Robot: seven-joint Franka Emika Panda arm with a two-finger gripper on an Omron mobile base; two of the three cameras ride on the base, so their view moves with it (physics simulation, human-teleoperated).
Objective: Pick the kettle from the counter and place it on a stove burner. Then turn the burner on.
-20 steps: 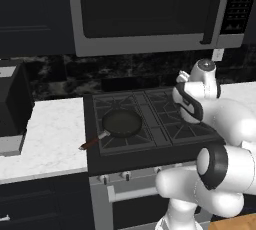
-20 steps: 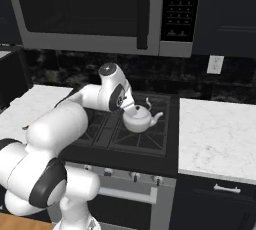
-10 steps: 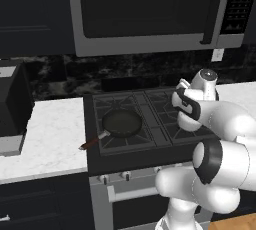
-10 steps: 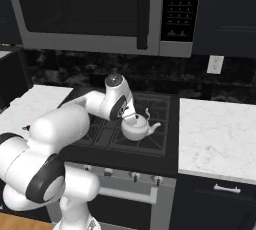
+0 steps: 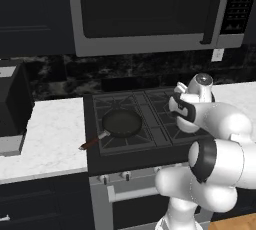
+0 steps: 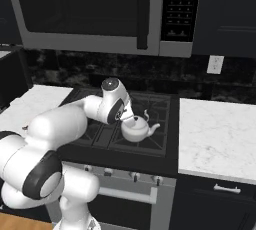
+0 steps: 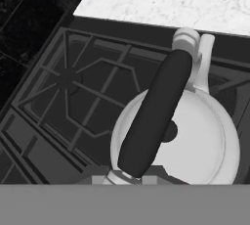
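Kettle (image 6: 136,129): white-silver, upright on the front right burner (image 6: 145,136) of the black cooktop (image 5: 95,146); spout towards the right-hand desk (image 6: 220,134); dark arched handle runs over the lid in the hand view (image 7: 156,116); a second ago it hung higher above the grate and further back, half a second ago lower; now its base is on or just above the grate, I cannot tell which.

My claw (image 6: 129,118): shut on the kettle at the handle's near end; closed as tight as before, no change in the grip; my wrist has come down and forward with the kettle since the earlier frames; fingertips themselves hidden at the bottom of the hand view.

Pan (image 5: 121,123): dark, round, on the front left burner; reddish-brown handle (image 5: 90,144) pointing out over the left desk (image 5: 47,134); same place as before.

Microwave (image 5: 145,11): above the cooktop, unchanged.

Dark appliance (image 5: 12,109): on the left desk at its far left edge, unchanged.

Knobs (image 6: 132,176): row along the stove front, below the cooktop; their setting too small to tell.
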